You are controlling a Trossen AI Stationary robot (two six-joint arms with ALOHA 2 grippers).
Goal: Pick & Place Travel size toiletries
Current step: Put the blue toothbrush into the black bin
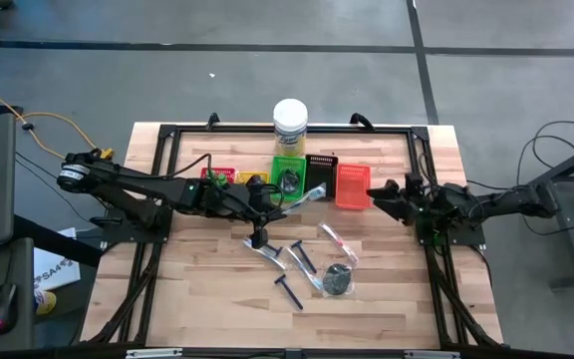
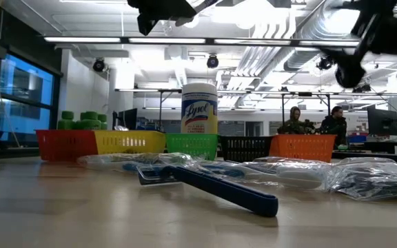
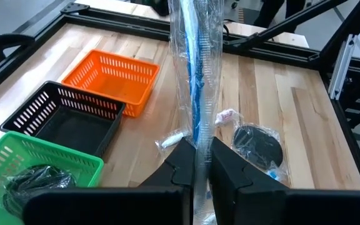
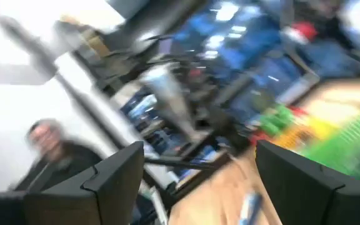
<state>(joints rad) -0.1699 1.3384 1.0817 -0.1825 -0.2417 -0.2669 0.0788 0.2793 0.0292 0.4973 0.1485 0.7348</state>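
Observation:
My left gripper [image 3: 200, 153] is over the table's middle [image 1: 281, 199], beside the green tray [image 1: 289, 172], shut on a clear-sleeved stick [image 1: 312, 191] with a blue core. My right gripper [image 4: 199, 181] hovers open by the orange tray [image 1: 352, 184], touching nothing. Flat on the wood lie three dark-blue razors [image 1: 300, 257] [image 1: 287, 289], a dark shiny round bundle [image 1: 339, 281] and three more clear sleeves [image 1: 339, 242] [image 1: 265, 249]. Another dark bundle [image 3: 36, 181] sits in the green tray. In the low view one razor [image 2: 219, 186] lies nearest. My left gripper pinches the clear sleeve [image 3: 199, 125] between its two fingers [image 3: 179, 164]. The sleeve runs on between them toward the wrist. The fingers lie along it, pointing toward the table's right. It sticks out ahead of the fingertips, lifted clear of the table.
A row of small trays runs along the far side: red [image 1: 217, 175], yellow [image 1: 245, 178], green, black [image 1: 320, 168], orange. The tall jar with a white lid [image 1: 289, 125] stands behind them. A black frame [image 1: 167, 135] rims the table. People sit in the room beyond [image 2: 316, 122].

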